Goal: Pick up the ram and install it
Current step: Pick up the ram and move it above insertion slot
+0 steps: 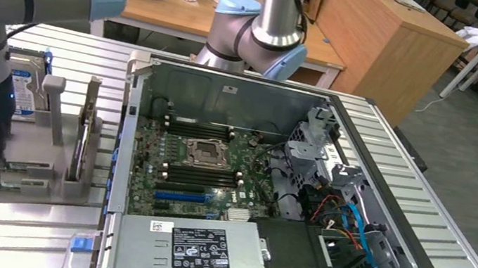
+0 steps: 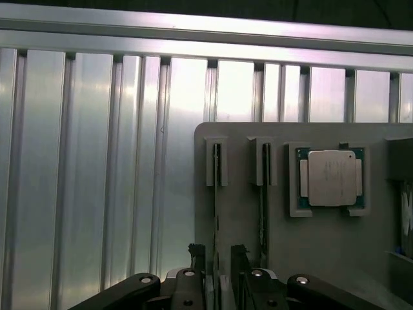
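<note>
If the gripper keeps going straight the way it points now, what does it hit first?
Probably the ram, standing on edge in the grey holder right under the gripper, lined up between its open fingers. How far off is unclear.

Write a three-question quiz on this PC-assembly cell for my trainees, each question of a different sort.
1. True or false: a processor lies in a pocket of the grey fixture plate.
2. The gripper hangs over: A the grey fixture plate; B the motherboard; C the wooden desk.
3. Short answer: what thin part stands on edge between the open fingers?
Key: 1 true; 2 A; 3 the ram.
</note>
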Action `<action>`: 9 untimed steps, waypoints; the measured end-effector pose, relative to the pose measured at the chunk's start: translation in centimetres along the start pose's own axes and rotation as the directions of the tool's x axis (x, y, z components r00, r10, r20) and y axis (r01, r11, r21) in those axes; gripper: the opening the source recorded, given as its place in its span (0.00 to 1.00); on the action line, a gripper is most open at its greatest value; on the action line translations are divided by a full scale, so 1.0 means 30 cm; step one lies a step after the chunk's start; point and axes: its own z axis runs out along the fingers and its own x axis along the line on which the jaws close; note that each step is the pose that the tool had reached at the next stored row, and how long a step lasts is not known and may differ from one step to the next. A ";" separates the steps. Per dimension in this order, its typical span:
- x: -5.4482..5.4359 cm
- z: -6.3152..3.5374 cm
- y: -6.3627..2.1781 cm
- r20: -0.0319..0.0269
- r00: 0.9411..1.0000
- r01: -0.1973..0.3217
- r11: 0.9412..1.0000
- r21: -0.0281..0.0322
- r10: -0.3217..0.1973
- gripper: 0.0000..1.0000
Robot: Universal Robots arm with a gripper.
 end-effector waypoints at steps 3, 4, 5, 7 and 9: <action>0.002 0.014 0.000 0.000 1.000 0.000 1.000 0.000 0.000 0.30; 0.002 0.017 0.000 0.000 1.000 0.000 1.000 0.000 0.000 0.30; 0.002 0.019 0.000 0.000 1.000 0.000 1.000 0.000 0.000 0.30; 0.002 0.020 0.000 0.000 1.000 0.000 1.000 0.000 0.000 0.30; 0.002 0.021 0.000 0.000 1.000 0.000 1.000 0.000 0.000 0.30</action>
